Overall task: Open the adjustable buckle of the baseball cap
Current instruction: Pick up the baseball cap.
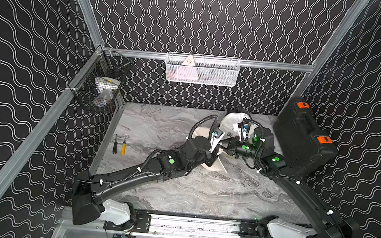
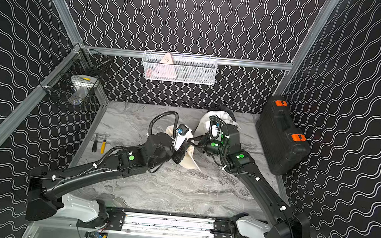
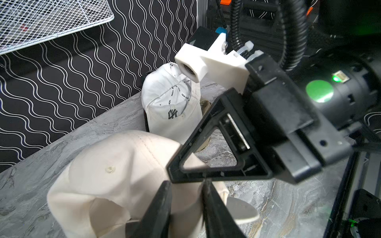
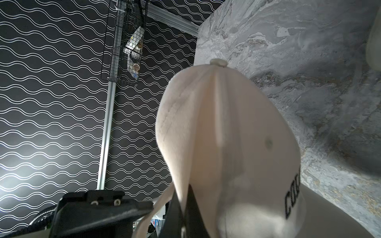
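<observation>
The cream cap [image 3: 115, 175] sits between the two grippers, right of the middle of the marble table [image 1: 178, 189] and toward its back. Its long axis runs back to front, slightly slanted. The crown faces the back-left and the brim [image 1: 219, 165] points at the front rail. Whether the brim touches the table cannot be told. In the right wrist view the top button [image 4: 218, 62] points away from the camera.

The right gripper [image 4: 182, 197] is closed, pinching the cloth at the cap's back edge, and a cream strap [image 4: 158, 201] loops off just beside it. The left gripper [image 3: 186, 183] has its fingers [image 3: 162, 206] either side of a fold of the cap with a narrow gap. Whether they press on it cannot be told.

Behind, near the back wall, stands a white cap [image 3: 171, 107] with a black logo. A black case [image 1: 300, 138] leans on the right wall. Two screwdrivers [image 1: 119, 144] lie side by side at the left edge. A white wire basket [image 1: 202, 70] hangs on the back wall and a black mesh basket [image 1: 100, 85] on the left.
</observation>
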Motion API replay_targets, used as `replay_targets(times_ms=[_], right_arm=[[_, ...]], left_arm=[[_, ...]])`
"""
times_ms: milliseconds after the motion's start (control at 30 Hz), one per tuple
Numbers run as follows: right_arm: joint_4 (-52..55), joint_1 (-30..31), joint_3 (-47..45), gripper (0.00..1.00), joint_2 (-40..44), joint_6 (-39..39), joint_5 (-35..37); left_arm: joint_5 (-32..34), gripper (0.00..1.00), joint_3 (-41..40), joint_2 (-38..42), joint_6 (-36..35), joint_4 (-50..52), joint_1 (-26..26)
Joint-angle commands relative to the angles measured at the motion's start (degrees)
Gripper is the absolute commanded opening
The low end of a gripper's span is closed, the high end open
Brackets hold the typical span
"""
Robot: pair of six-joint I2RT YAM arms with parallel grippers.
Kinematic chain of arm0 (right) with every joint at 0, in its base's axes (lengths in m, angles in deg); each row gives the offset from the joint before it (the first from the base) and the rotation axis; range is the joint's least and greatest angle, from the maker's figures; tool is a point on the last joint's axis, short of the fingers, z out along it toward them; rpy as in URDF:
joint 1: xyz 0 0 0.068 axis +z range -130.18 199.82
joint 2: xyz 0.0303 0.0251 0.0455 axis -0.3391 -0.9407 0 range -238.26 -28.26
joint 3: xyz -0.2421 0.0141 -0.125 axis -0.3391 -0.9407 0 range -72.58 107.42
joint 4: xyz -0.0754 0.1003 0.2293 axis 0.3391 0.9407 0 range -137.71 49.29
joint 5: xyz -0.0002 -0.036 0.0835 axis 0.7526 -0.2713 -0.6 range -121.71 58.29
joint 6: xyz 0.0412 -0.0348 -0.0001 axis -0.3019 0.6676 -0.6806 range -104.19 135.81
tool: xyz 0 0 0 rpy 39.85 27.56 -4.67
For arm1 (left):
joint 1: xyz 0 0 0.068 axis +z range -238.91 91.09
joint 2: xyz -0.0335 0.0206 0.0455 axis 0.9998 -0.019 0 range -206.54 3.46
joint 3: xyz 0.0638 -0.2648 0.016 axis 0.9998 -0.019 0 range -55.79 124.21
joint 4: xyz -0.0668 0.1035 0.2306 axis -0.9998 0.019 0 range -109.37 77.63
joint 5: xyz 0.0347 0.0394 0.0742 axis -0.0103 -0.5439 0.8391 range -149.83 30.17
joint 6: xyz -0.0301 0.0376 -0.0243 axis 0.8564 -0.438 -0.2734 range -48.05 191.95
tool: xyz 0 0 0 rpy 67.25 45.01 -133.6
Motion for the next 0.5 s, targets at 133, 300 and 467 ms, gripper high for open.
replay_targets(times_ms=[133, 300, 467], right_arm=[[0.01, 0.07, 0.26, 0.00, 0.81, 0.68, 0.37], [0.20, 0.09, 0.11, 0.00, 1.04, 0.84, 0.46], [0.68, 0.07, 0.04, 0.00, 1.34, 1.16, 0.72]], left_arm=[[0.77, 0.12, 0.37, 0.78, 1.04, -1.08, 0.02], [1.34, 0.03, 0.21, 1.24, 1.11, -0.77, 0.02], [2.06, 0.00, -0.08, 2.03, 1.02, -0.47, 0.02]])
